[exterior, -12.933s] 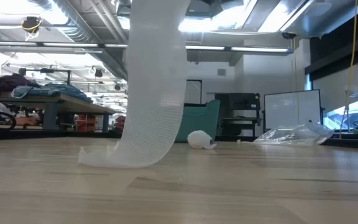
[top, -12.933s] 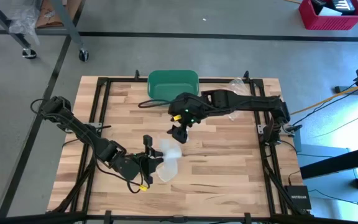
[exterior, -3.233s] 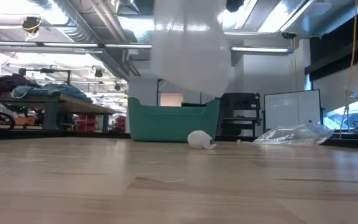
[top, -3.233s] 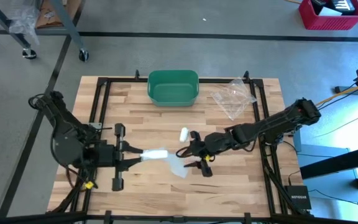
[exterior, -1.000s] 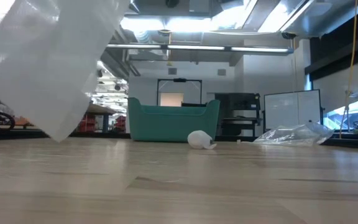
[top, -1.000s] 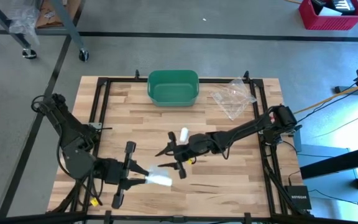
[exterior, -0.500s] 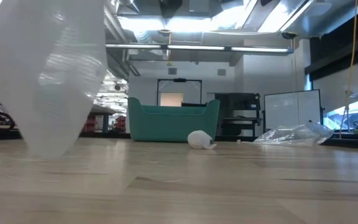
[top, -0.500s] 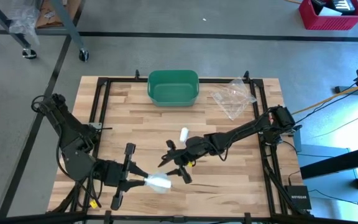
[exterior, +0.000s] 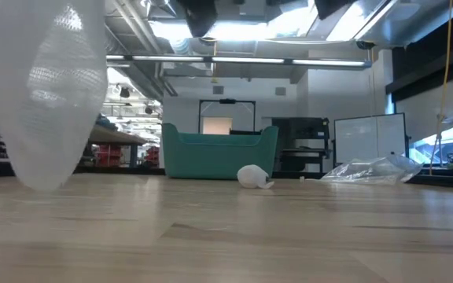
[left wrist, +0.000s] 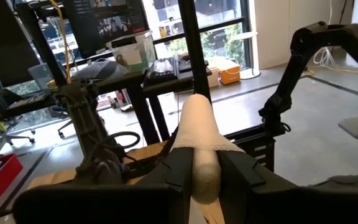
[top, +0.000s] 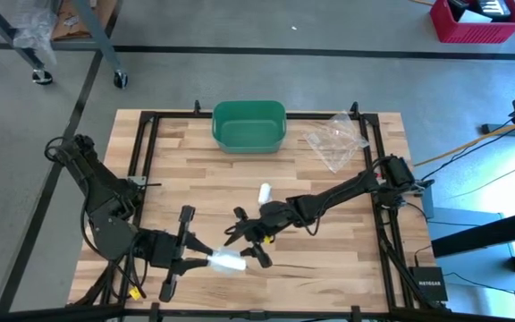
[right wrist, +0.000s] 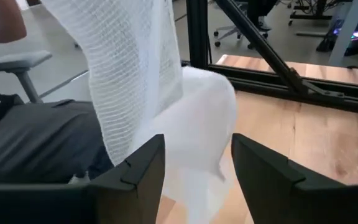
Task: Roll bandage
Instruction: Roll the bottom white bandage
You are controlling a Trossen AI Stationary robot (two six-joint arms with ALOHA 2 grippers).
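The bandage (top: pixel 225 260) is a white mesh roll held above the table near its front edge, left of the middle. My left gripper (top: pixel 202 260) is shut on it. In the left wrist view the bandage (left wrist: pixel 199 134) sticks out past the fingers as a tapering bundle. In the low view it (exterior: pixel 47 94) hangs as a bulging mesh sleeve clear of the tabletop. My right gripper (top: pixel 247 244) is open just right of the roll. Its two fingers stand on either side of the loose mesh (right wrist: pixel 166 93), as the right wrist view shows. My left gripper pinches the rolled end of the bandage (left wrist: pixel 205 177) between its two fingers. It comes in level from the table's left. The rest of the bandage sticks out beyond the fingertips toward the table's right, lifted clear of the wood. My right gripper has the loose mesh between its open fingers (right wrist: pixel 138 171); whether they touch it I cannot tell.
A small white roll (top: pixel 265 191) lies on the table's middle. A green bin (top: pixel 249 125) stands at the far edge, and a crumpled clear plastic bag (top: pixel 333 139) lies to its right. A black frame (top: pixel 141 161) runs along the table's sides.
My right gripper has sunk and come toward the near edge and the bandage, rolling a good deal as it went. The bandage's loose part, which hung as a flat slanted sheet, now bulges into a rounded sleeve. The roll in my left gripper has risen and moved sideways with it.
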